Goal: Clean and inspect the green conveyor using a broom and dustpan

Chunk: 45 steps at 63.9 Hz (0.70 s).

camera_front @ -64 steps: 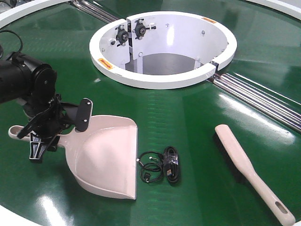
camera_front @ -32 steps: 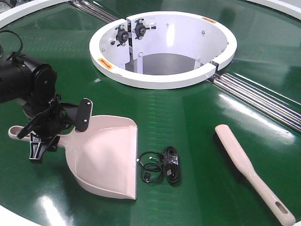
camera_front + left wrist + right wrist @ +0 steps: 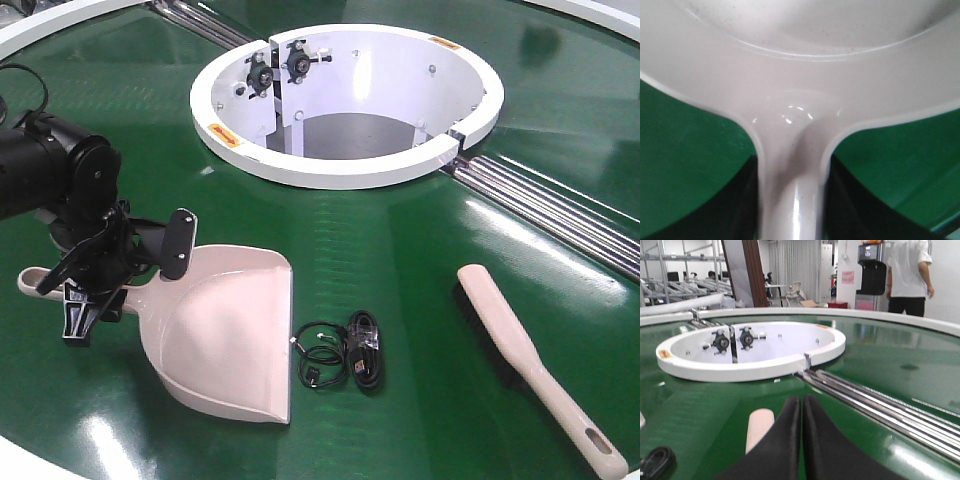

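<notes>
Stage: we judge the task to be at an early stage, with a tool being reached for and no sweeping visible.
Conveyor: the broad glossy dark-green conveyor (image 3: 400,250) carries everything. A white ring-shaped opening (image 3: 340,172) sits at the far centre.
Dustpan: the pale pink-beige plastic scoop-shaped dustpan (image 3: 225,330) lies flat at the near left, with its wide mouth facing right and its thin handle pointing left. We see nothing inside it.
Left end effector: the left end effector (image 3: 128,282) straddles the dustpan handle where it meets the scoop. In the front view its fingers look closed on the handle. In the left wrist view, dark shapes sit close on both flanks of the handle. It is clamped.
Broom: the long flat pale pink-beige broom with black bristles (image 3: 520,345) lies at the near right, well apart from the dustpan, and nothing holds it.
Right end effector: the right end effector (image 3: 802,399) has its fingers pressed together on nothing and is held out level, short of the broom.
Debris: a coiled black cable (image 3: 345,358) rests on the belt just right of the dustpan mouth, outside it.
Left to do: in our judgement, we need to secure the broom, sweep the cable into the scoop and inspect the belt.
</notes>
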Available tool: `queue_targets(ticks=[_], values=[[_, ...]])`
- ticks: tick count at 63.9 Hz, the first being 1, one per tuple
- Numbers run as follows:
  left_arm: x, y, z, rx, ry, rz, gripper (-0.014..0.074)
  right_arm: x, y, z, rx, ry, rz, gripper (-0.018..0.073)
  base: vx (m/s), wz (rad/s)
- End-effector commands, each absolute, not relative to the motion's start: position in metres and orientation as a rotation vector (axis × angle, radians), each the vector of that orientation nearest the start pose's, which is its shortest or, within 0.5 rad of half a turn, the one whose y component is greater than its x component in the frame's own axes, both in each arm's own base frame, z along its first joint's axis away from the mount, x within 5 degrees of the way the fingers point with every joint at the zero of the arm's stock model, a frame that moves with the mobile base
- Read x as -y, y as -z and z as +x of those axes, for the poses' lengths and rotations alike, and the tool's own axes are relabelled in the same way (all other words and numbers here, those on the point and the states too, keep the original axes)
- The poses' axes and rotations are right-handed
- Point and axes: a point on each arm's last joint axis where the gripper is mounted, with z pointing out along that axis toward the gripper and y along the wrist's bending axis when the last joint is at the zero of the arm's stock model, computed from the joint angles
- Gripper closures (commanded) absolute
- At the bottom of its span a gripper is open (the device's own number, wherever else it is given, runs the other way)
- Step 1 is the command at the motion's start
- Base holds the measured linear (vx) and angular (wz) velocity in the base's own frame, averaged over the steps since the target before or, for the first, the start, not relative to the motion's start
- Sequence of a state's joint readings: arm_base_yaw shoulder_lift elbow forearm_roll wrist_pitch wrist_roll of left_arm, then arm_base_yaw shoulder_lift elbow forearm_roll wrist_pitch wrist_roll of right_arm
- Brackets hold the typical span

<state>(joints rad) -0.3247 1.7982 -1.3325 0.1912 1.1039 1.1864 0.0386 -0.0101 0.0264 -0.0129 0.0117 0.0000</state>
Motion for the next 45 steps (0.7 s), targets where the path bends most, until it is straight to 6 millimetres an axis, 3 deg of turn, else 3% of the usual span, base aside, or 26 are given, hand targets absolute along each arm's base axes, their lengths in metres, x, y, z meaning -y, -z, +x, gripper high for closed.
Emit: queue_targets(ticks=[1,8,19,32,45], values=[[0.099,-0.252,0.335,2.253,0.366,-2.271,0.0594,-0.002,-0.214,0.054,-1.332,-0.017,-0.035,0.0569,0.00,0.00],[0.099,-0.252,0.335,2.253,0.366,-2.271,0.0594,-0.002,-0.228,0.050,-1.224,-0.023,-0.030,0.0569,0.00,0.00],[0.099,-0.252,0.335,2.253,0.366,-2.271,0.0594,-0.002,-0.262,0.052,-1.264,-0.022,-0.030,0.0569,0.00,0.00],[0.099,-0.252,0.335,2.253,0.366,-2.271,0.0594,-0.003,-0.304,0.075,-1.455,-0.031,-0.021,0.0569,0.00,0.00],[0.099,-0.252,0.335,2.253,0.366,-2.271,0.0594,-0.004,-0.310,0.104,-1.611,-0.069,0.014,0.0569,0.00,0.00]])
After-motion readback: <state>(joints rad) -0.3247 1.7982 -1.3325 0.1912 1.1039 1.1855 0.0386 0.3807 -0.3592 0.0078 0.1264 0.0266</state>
